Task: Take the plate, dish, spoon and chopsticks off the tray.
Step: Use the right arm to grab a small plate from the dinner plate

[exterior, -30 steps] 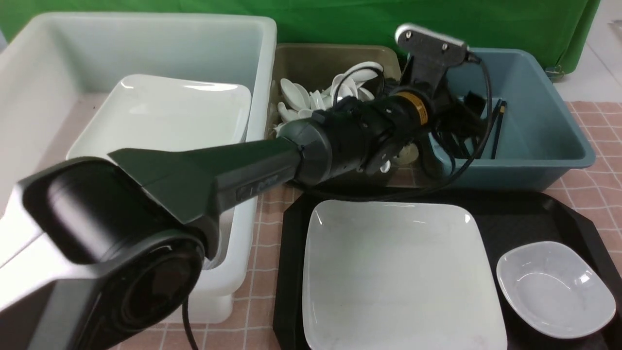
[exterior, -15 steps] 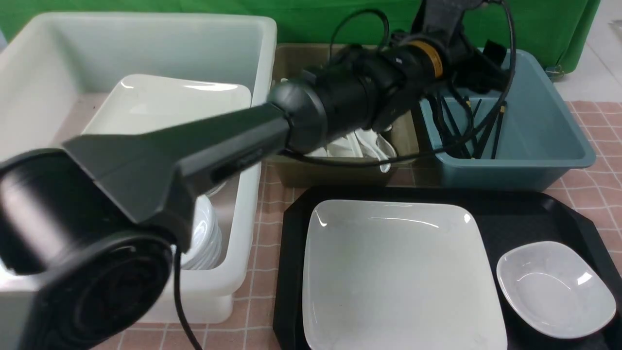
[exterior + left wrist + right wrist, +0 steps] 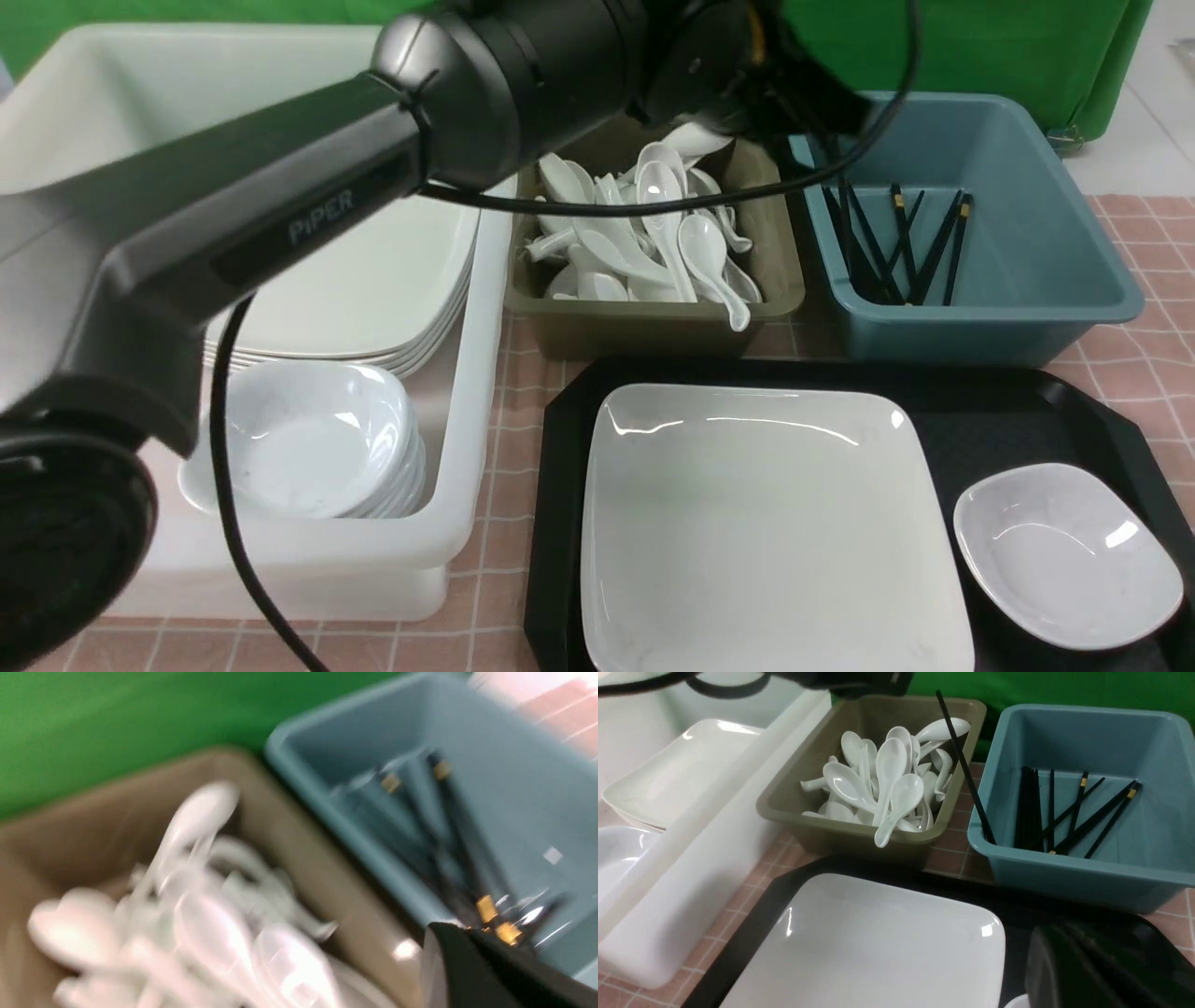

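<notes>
The plate point(image 3: 766, 523) lies on the left of the black tray point(image 3: 990, 411), with the dish point(image 3: 1064, 560) to its right. No spoon or chopsticks show on the tray. Several black chopsticks point(image 3: 910, 247) lie in the blue tub point(image 3: 1055, 280); one point(image 3: 966, 770) leans on its wall and sticks out above the rim. White spoons point(image 3: 653, 224) fill the olive tub point(image 3: 644, 327). My left gripper point(image 3: 831, 107) hangs high over the two tubs; its finger point(image 3: 490, 970) shows blurred, and the jaws are nearly shut. My right gripper's dark finger point(image 3: 1101, 970) hovers over the tray beside the plate point(image 3: 868, 947).
A big white tub point(image 3: 467, 392) at the left holds stacked square plates point(image 3: 373, 280) and stacked small dishes point(image 3: 308, 439). My left arm point(image 3: 280, 215) crosses above it. A green backdrop stands behind the tubs. Pink checked cloth covers the table.
My left arm has lifted out of the blue tub and swung up and to the left. The chopsticks stay in the tub. Plate and dish have not moved.
</notes>
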Robot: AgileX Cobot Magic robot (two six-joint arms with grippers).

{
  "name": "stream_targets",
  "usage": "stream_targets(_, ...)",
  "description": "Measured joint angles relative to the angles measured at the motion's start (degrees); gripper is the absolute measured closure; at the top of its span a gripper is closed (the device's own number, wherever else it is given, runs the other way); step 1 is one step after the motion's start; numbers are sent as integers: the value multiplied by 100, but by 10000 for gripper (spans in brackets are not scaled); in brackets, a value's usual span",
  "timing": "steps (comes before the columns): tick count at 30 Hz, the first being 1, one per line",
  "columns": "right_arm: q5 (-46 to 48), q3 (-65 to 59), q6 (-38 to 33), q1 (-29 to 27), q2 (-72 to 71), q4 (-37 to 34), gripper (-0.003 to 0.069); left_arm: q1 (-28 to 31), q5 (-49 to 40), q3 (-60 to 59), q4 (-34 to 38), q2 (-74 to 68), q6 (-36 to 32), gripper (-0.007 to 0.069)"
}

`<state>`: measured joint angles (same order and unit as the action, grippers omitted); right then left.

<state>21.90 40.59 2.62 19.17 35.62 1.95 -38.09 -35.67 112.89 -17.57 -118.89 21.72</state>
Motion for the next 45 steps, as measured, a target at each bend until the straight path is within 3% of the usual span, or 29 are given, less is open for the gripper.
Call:
stream_targets(3,40,0,4,0,0,0,626,77,18,0,131,-130,159,632)
stream_targets(8,95,0,11,0,0,0,624,-45,377,0,1535,-379,-21,636)
stream_targets(11,120,0,17,0,0,0,622,-205,734,0,1850,-495,-61,636)
stream_targets(18,183,0,23,0,0,0,622,-373,2960,0,2048,-835,253,636)
stream_targets(20,209,0,23,0,0,0,621,-361,3189,0,2048,-901,253,636)
stream_targets(22,209,0,23,0,0,0,620,-356,2869,0,2042,-892,218,636)
stream_targets(31,313,0,23,0,0,0,615,-389,-273,-6,1343,-97,-681,636)
stream_targets(34,325,0,23,0,0,0,616,-366,-376,2,1262,-129,-739,636)
stream_targets(37,324,0,23,0,0,0,616,-344,280,2,1354,-347,-862,632)
stream_targets(40,324,0,23,0,0,0,616,-327,2441,2,1465,-831,-1286,628)
stream_targets(42,340,0,23,0,0,0,616,-327,3174,2,1478,-1014,-1344,628)
stream_targets(45,368,0,23,0,0,0,616,-327,3434,2,1479,-1168,-1339,627)
